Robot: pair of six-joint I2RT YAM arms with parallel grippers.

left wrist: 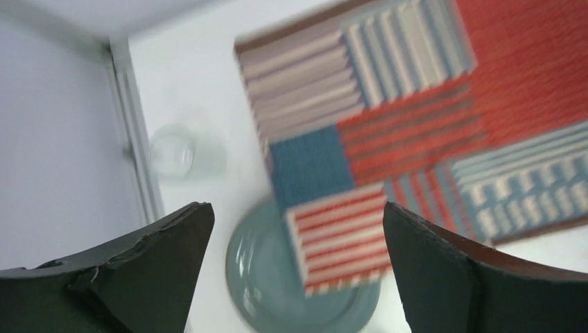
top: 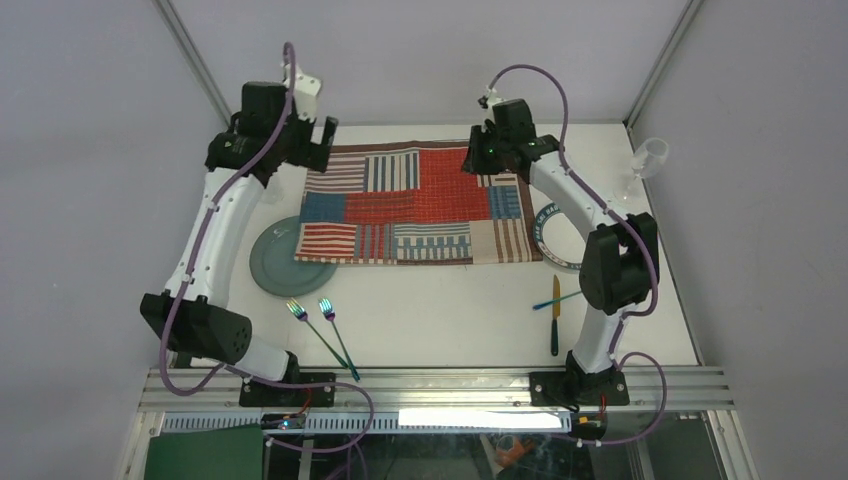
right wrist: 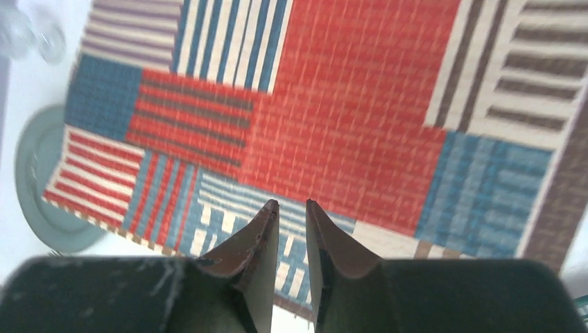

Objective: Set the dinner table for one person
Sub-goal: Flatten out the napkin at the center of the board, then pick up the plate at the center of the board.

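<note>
Both arm bases sit on the aluminium rail at the bottom of the overhead view, and the white counter (top: 450, 310) runs from that rail up to the back walls, filling the middle of the frame.

A striped patchwork mat (top: 415, 205) lies flat in the upper middle of the counter. Its lower left corner overlaps a grey plate (top: 285, 262). A second plate (top: 540, 235), with a dark rim band, sits at the mat's right edge and is partly hidden by the right arm. Two forks (top: 320, 325) lie side by side at lower left, near the rail. A knife (top: 555, 318) lies at lower right with a thin teal utensil across it. One glass (top: 650, 160) stands at the far right edge, and the left wrist view shows another glass (left wrist: 177, 149) left of the mat.

The left gripper (top: 312, 142) hangs above the mat's upper left corner with its jaws spread wide and nothing between them. The right gripper (top: 490, 160) hovers over the mat's upper right part. Its jaws are parted only by a narrow slit, and the right wrist view shows them empty.

Judged from this layout, the task is at an early stage. The mat appears placed, but no plate rests on it, the cutlery is well apart from it, and both glasses stand off at the sides. The grey plate likely has to come out from under the mat corner first.
</note>
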